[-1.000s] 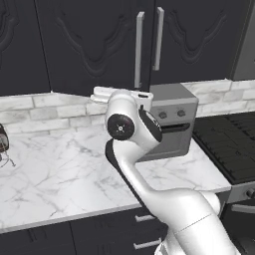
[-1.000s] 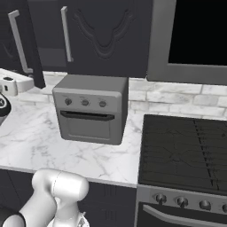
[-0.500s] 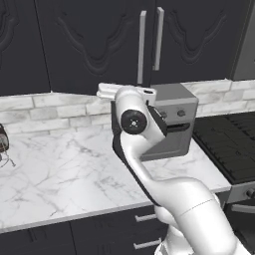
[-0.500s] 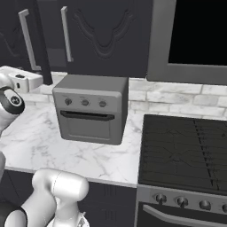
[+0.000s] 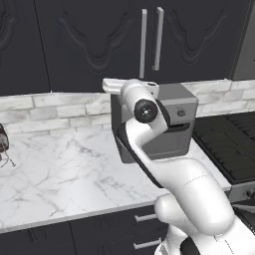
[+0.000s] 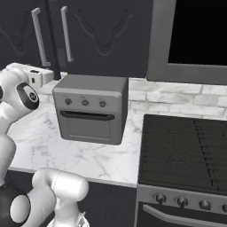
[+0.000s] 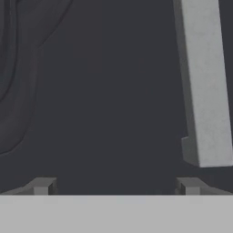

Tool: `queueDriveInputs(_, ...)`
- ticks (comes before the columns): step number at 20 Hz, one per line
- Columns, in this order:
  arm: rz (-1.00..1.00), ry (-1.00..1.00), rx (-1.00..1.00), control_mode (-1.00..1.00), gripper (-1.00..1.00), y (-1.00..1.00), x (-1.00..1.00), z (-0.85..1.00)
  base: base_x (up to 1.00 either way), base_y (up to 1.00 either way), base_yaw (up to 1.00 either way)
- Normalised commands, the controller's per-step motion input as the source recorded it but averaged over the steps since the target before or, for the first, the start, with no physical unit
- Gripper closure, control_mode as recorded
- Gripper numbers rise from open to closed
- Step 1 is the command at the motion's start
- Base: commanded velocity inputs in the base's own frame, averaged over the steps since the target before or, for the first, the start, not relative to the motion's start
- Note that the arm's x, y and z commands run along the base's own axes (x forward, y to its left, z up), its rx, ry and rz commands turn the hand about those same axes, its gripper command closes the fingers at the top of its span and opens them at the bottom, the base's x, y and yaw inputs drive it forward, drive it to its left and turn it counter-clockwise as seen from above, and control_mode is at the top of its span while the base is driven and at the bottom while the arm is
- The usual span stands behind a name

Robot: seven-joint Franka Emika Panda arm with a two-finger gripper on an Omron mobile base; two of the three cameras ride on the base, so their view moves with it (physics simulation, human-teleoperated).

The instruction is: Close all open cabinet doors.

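1. My two-finger pincer (image 7: 116,186) is spread wide with nothing between its small dark tips, facing a matte black cabinet door with carved curvy relief (image 7: 100,91) at very close range.

2. A long silver bar handle (image 7: 202,86) runs down the right of my hand view, its lower end just above my right fingertip (image 7: 191,185); I cannot tell whether I touch the door panel.

3. From behind, my white arm (image 5: 149,139) rises over the white marble countertop (image 5: 60,174) and stands in front of the grey boxy toaster oven (image 6: 91,108), its wrist lifted toward the bottom edge of the wall cabinets.

4. Above the oven hang the tall black cabinet doors (image 5: 99,40), a pair of vertical silver handles (image 5: 151,39) side by side at their meeting edges. In the right base view one door (image 6: 52,40) appears edge-on between the two handles, which I judge to mean it stands ajar.

5. I expect a rigid, hinged panel: light to swing, unbreakable under a steady shove, its matte face giving fair friction. The best contact is flat against the panel near the handle edge, far from the hinge; the smooth metal bar could slip.

6. Farther right sit the dark stovetop (image 6: 186,146) and the black microwave (image 6: 199,31).
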Motion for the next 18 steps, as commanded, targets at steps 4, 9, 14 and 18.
queueDriveInputs(4,0.09,0.00,0.00,-1.00,-1.00,0.00,0.43,-0.05,0.00,0.00,0.00)
queueDriveInputs(9,0.07,0.00,0.00,-1.00,-1.00,0.00,0.37,-0.03,0.00,0.00,0.00)
queueDriveInputs(14,0.06,0.00,0.00,-1.00,-1.00,0.00,0.29,0.00,0.00,0.00,0.00)
queueDriveInputs(18,0.02,0.01,0.00,-1.00,-1.00,0.00,0.25,0.00,0.00,0.00,0.00)
